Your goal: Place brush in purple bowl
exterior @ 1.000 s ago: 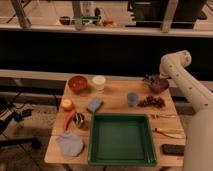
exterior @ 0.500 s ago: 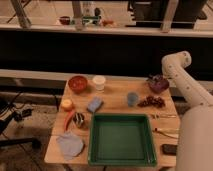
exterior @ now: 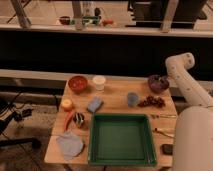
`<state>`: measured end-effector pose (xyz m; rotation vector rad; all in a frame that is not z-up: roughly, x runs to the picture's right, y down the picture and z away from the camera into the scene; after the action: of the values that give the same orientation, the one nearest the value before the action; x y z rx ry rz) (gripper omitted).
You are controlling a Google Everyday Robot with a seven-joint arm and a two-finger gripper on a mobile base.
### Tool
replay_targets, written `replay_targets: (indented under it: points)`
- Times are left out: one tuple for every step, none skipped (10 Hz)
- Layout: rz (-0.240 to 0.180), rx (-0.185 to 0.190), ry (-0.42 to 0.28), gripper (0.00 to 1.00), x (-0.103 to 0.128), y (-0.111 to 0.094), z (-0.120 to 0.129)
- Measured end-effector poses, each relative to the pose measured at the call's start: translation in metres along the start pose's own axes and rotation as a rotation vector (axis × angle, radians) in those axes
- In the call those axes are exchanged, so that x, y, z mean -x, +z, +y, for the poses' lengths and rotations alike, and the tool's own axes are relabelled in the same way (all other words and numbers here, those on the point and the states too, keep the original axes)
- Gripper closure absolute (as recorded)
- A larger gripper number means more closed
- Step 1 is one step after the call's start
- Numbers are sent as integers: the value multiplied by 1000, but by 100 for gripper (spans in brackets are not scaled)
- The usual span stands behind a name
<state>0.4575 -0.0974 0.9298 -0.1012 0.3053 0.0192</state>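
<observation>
The purple bowl (exterior: 158,83) stands at the table's back right corner. The dark thing with pale flecks over it is my gripper; no handle shows clearly. My white arm (exterior: 181,64) bends just right of and above the bowl. The gripper (exterior: 168,75) is at the arm's end over the bowl, dark against it. A small round black-and-white thing (exterior: 79,119) lies at the left beside a red pepper (exterior: 69,120); no handle shows on it.
On the wooden table (exterior: 115,97) are a red-orange bowl (exterior: 77,83), white cup (exterior: 99,82), blue-grey cup (exterior: 132,99), dark grapes (exterior: 151,102), blue sponge (exterior: 94,104), yellow fruit (exterior: 66,104), grey cloth (exterior: 70,145), green tray (exterior: 122,157) and pale utensils (exterior: 163,116). My body (exterior: 195,142) fills the lower right.
The arm's end has pulled back to the right over the purple bowl. The bowl, partly covered a second ago, is still partly covered by the gripper.
</observation>
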Motion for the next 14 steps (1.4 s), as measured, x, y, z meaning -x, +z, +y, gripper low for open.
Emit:
replay_targets:
  points:
    - [-1, 3, 2, 100, 3, 3, 2]
    - [-3, 4, 2, 100, 6, 6, 2]
    - [-6, 2, 3, 100, 9, 7, 2]
    - [-11, 1, 5, 100, 11, 9, 2]
    - [-14, 0, 7, 100, 12, 9, 2]
    - [-19, -2, 6, 100, 16, 11, 2]
    - [-22, -5, 3, 100, 21, 11, 0]
    - [-16, -5, 0, 100, 21, 14, -1]
    - [-8, -5, -4, 100, 18, 18, -1]
    - [7, -3, -7, 100, 12, 21, 0]
    - [14, -2, -10, 100, 8, 23, 1]
    - [21, 1, -13, 100, 6, 25, 2]
    - [25, 4, -16, 100, 6, 27, 2]
    - [27, 8, -20, 100, 7, 29, 3]
